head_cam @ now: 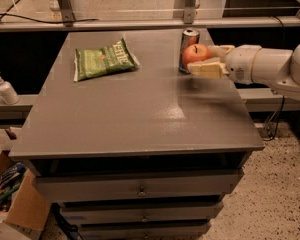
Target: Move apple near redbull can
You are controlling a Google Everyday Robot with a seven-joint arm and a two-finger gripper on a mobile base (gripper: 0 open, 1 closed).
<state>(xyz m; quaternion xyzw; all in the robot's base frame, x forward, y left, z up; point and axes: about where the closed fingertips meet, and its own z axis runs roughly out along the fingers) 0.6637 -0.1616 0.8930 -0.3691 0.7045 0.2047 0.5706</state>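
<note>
Grey table (140, 114), back right: claw (202, 59) tight around apple (195, 52), just beside redbull can (189, 36)

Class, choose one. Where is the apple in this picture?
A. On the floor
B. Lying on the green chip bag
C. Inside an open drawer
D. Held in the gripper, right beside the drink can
D: the apple sits between the fingers of the gripper, close against the redbull can, over the right rear of the table.
</note>
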